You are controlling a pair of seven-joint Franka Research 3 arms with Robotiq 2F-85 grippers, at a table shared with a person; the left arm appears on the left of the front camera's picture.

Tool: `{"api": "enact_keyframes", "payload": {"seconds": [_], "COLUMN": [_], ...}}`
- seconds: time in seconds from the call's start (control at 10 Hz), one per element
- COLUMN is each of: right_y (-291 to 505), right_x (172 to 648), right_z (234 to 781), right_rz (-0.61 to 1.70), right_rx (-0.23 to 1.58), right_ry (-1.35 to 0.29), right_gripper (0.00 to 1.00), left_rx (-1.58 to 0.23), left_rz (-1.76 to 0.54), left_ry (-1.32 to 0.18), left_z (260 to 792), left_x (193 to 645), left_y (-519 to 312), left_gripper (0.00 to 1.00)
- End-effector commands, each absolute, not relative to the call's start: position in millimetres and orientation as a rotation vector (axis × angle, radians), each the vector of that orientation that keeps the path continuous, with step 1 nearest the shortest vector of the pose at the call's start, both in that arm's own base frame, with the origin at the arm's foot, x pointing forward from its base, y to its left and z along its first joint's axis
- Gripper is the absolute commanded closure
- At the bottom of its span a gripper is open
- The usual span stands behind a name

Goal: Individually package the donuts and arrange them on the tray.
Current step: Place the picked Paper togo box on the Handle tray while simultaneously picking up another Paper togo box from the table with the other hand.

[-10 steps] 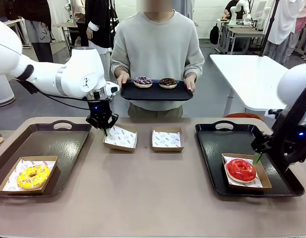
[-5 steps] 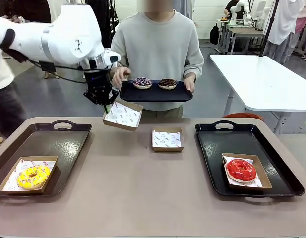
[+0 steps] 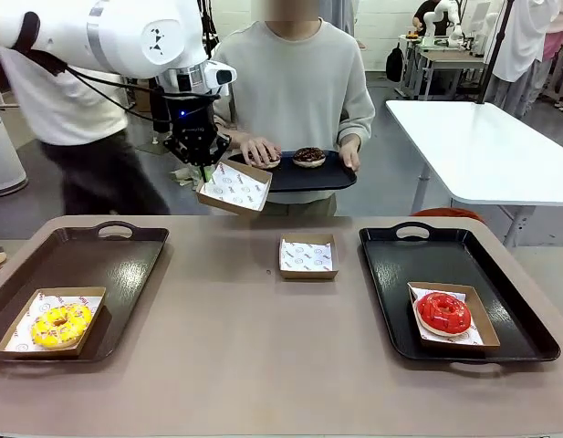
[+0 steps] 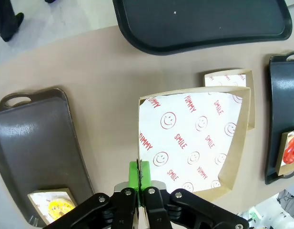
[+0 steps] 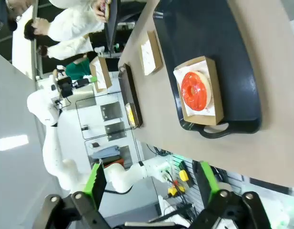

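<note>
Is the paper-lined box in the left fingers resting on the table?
No, the left fingers hold the box by its rim above the table.

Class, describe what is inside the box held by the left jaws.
White paper printed with red smileys lines the box; nothing lies on it. It hides the box's floor.

left arm (image 3: 108, 36): white casing, black joint rings, black cable, blue wrist light noted | left gripper (image 4: 141, 171), right gripper (image 5: 150, 174): black, green pads, silver screws | person (image 3: 299, 82): light grey sweatshirt worn
</note>
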State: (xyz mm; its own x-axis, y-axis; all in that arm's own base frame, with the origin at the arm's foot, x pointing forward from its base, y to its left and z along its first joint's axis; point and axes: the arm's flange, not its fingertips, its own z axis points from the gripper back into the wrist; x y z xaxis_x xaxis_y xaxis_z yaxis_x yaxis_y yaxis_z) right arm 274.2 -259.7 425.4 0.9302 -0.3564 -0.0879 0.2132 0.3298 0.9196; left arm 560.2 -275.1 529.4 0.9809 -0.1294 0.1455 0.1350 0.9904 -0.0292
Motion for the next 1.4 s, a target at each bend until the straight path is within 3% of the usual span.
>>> {"api": "enact_keyframes", "payload": {"seconds": [0.0,0.3,0.4,1.3], "right_y": [-270,-272,-269,-278], "right_x": [259,234,230,241], "right_z": [418,411,412,414], "right_rz": [-0.369,-0.38,-0.376,-0.402], "right_rx": [1.22,1.213,1.201,1.209], "right_ry": [-0.179,-0.233,-0.252,-0.204], "right_gripper": [0.0,0.0,0.0,0.0], "left_rx": [0.001,0.008,-0.024,-0.024], "left_rz": [-0.105,-0.091,-0.126,-0.126], "left_ry": [-0.132,-0.118,-0.127,-0.127], "left_z": [533,527,526,526], "left_x": [576,591,578,578], "left_y": [-289,-292,-286,-286], "left_gripper": [1.0,1.0,1.0,1.0]}}
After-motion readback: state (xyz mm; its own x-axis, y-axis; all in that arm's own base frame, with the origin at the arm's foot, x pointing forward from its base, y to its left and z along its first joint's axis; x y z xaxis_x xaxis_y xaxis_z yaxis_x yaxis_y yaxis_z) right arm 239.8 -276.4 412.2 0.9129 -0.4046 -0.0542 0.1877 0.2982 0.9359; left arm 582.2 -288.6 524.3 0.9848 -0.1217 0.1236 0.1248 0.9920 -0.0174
